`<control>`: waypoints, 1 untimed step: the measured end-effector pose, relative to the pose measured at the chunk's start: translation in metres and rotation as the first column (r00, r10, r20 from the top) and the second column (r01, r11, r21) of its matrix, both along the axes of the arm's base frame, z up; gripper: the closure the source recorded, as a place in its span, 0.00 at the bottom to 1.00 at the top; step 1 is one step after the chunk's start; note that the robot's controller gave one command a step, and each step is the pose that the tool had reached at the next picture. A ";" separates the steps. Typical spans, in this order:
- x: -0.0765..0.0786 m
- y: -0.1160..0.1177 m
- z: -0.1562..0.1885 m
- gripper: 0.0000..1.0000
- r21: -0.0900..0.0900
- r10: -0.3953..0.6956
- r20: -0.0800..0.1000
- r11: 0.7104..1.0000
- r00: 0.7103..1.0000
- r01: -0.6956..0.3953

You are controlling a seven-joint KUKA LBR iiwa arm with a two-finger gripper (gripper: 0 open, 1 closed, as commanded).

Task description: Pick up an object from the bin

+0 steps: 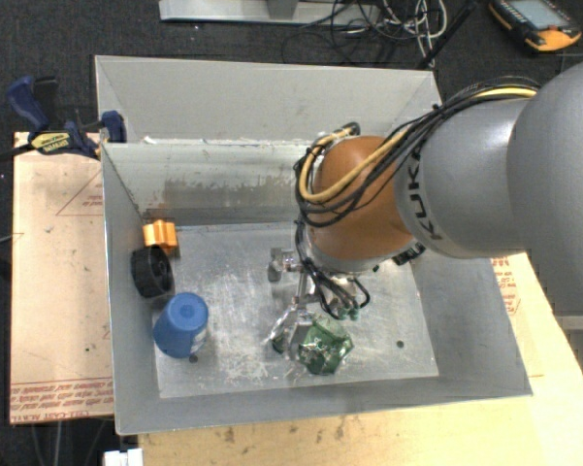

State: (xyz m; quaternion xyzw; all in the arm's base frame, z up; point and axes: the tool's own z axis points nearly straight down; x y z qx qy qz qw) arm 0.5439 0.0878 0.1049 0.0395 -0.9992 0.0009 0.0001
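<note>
My gripper (304,324) hangs below the orange wrist cover, low over the front middle of the bin. Its metal fingers reach down beside a green crumpled thing (323,348) that lies on the bin floor just right of the fingertips. The fingers touch or nearly touch the green thing's left edge. Nothing shows clearly between them.
At the bin's left lie a blue cup-like thing (180,324), a black wheel-like thing (151,271) and a small orange piece (161,233) against the back wall. The arm and its cables cover the bin's right middle.
</note>
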 end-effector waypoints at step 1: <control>-0.001 -0.012 -0.033 1.00 0.003 0.022 -0.003 1.000 1.000 -0.022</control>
